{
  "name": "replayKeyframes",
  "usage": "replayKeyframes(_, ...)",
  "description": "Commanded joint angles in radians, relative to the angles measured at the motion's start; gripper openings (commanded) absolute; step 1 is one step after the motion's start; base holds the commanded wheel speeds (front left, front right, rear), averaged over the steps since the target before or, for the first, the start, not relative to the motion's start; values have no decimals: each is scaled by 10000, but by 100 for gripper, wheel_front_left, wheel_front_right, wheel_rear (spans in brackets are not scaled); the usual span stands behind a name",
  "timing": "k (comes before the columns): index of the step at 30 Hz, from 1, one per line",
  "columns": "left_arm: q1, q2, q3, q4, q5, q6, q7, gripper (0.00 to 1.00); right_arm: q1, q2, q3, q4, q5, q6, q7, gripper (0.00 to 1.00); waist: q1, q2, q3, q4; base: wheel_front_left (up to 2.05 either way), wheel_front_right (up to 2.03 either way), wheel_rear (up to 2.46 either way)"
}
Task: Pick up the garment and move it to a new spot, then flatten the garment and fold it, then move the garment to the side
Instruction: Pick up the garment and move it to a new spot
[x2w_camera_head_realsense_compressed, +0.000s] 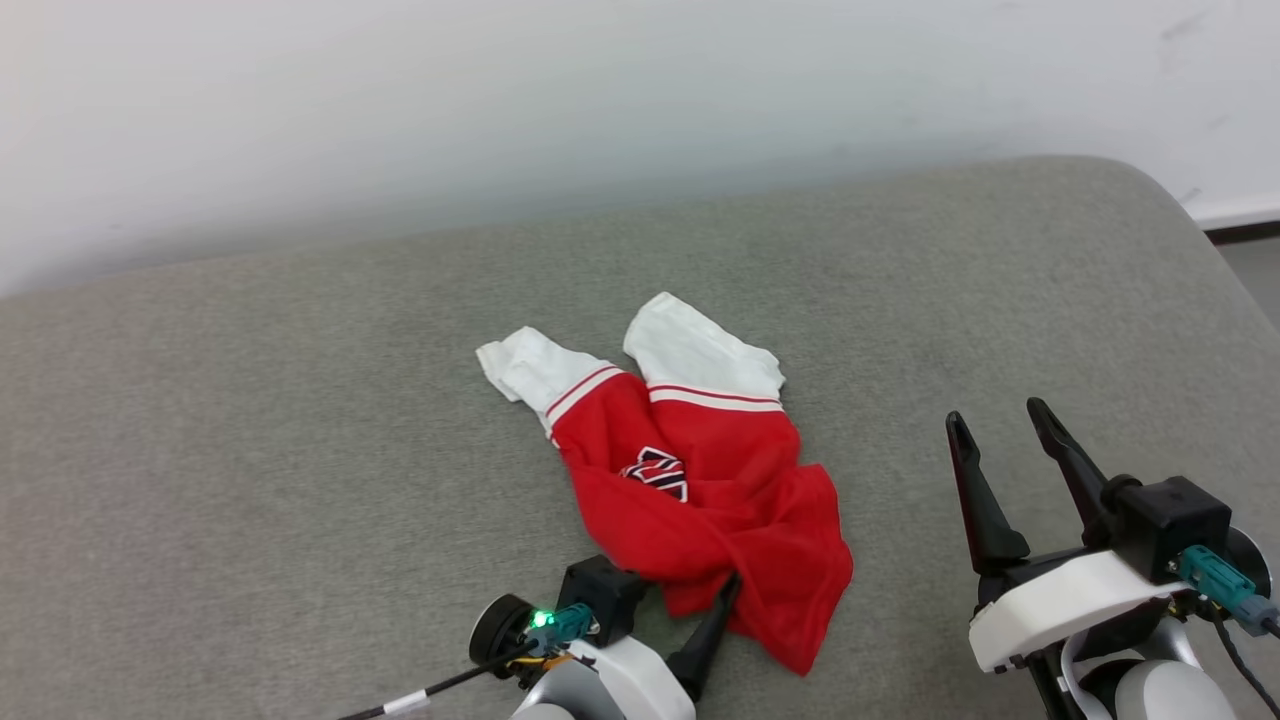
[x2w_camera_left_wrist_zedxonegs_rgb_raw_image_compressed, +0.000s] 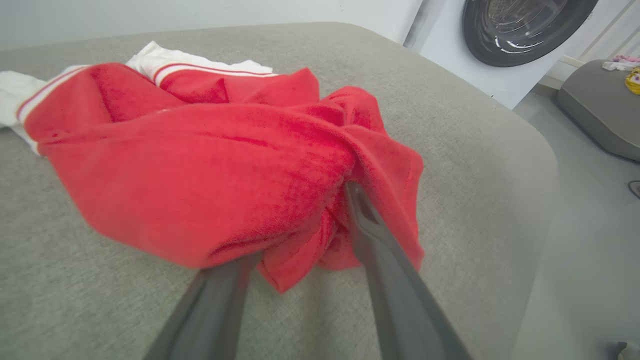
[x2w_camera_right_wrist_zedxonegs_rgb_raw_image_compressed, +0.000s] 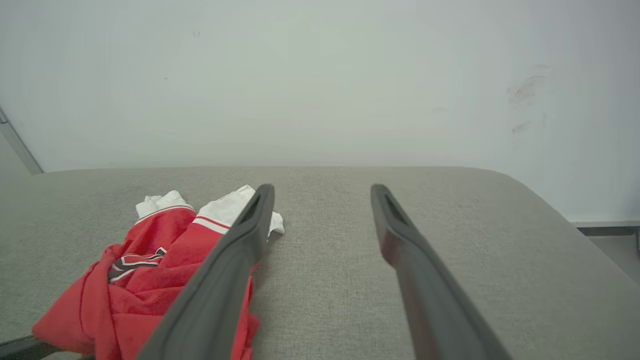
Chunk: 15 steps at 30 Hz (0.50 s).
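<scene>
The garment (x2w_camera_head_realsense_compressed: 700, 500), a red jersey T-shirt with white sleeves and striped trim, lies crumpled on the grey cushioned surface (x2w_camera_head_realsense_compressed: 250, 420), sleeves toward the wall. My left gripper (x2w_camera_head_realsense_compressed: 695, 585) is at its near hem, open, with bunched red cloth between the fingers. In the left wrist view the garment (x2w_camera_left_wrist_zedxonegs_rgb_raw_image_compressed: 200, 165) drapes over the left gripper (x2w_camera_left_wrist_zedxonegs_rgb_raw_image_compressed: 305, 200), hiding one fingertip. My right gripper (x2w_camera_head_realsense_compressed: 995, 412) hovers open and empty to the right of the shirt. In the right wrist view the right gripper (x2w_camera_right_wrist_zedxonegs_rgb_raw_image_compressed: 321, 189) points at the wall, with the garment (x2w_camera_right_wrist_zedxonegs_rgb_raw_image_compressed: 140, 280) at the lower left.
A white wall (x2w_camera_head_realsense_compressed: 640, 100) backs the surface. The surface's rounded right edge (x2w_camera_head_realsense_compressed: 1190, 220) drops to the floor. A washing machine (x2w_camera_left_wrist_zedxonegs_rgb_raw_image_compressed: 520, 30) and another grey cushion (x2w_camera_left_wrist_zedxonegs_rgb_raw_image_compressed: 595, 110) stand beyond that edge in the left wrist view.
</scene>
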Motion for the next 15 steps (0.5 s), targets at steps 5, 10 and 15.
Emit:
replayKeyframes(5, -43, 154, 25, -616, 383, 354, -576, 100, 28, 10, -20, 153, 38, -5, 20, 100, 0, 0, -414, 566, 0, 0, 0)
replayKeyframes(10, -22, 459, 717, -1473, 423, 1002, -801, 100, 198, 10, -81, 170, 76, -5, 79, 100, 0, 0, -743, 893, 0, 0, 0)
replayKeyframes(15, 25, 897, 1710, -2346, 265, 1624, -849, 100, 276, 10, -205, 69, 72, -3, 105, 100, 0, 0, -832, 1125, 0, 0, 0)
